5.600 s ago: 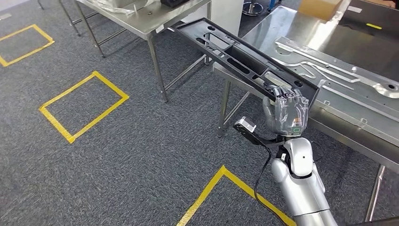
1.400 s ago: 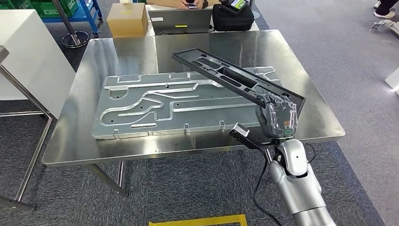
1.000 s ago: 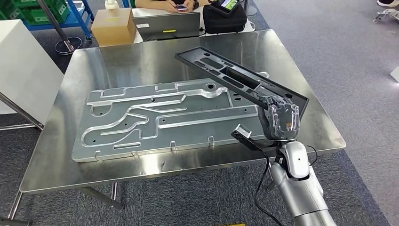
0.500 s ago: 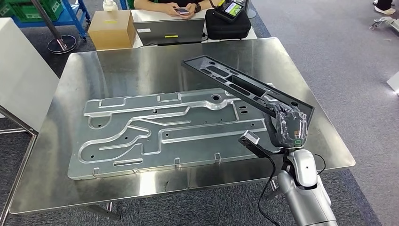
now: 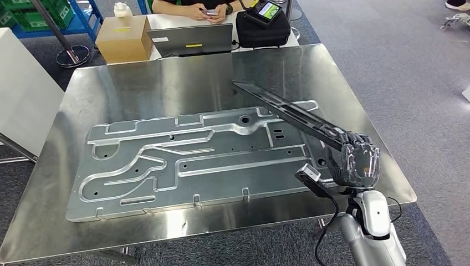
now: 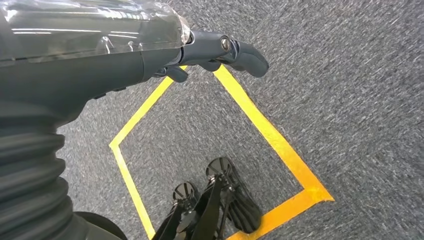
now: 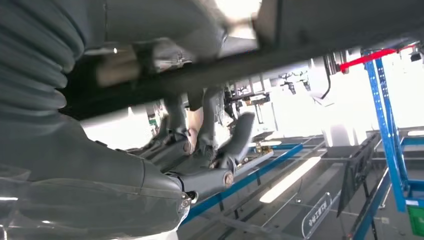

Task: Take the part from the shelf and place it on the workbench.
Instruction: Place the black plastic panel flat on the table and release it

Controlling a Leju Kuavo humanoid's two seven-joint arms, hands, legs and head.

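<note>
The part is a long black plastic panel. My right hand grips its near end, and the panel slants up and away over the right side of the steel workbench, seen almost edge-on. In the right wrist view the right hand has its fingers curled up to the dark part above them. My left hand hangs over grey carpet with nothing in it, fingers stretched out.
A big pressed aluminium plate covers much of the workbench. Behind its far edge stand a laptop, a cardboard box and a black bag, with a person seated there. Yellow floor tape lies under the left hand.
The camera has come closer to the workbench. My right hand has dropped and turned the black part, which now is lower and seen almost edge-on over the table's right side.
</note>
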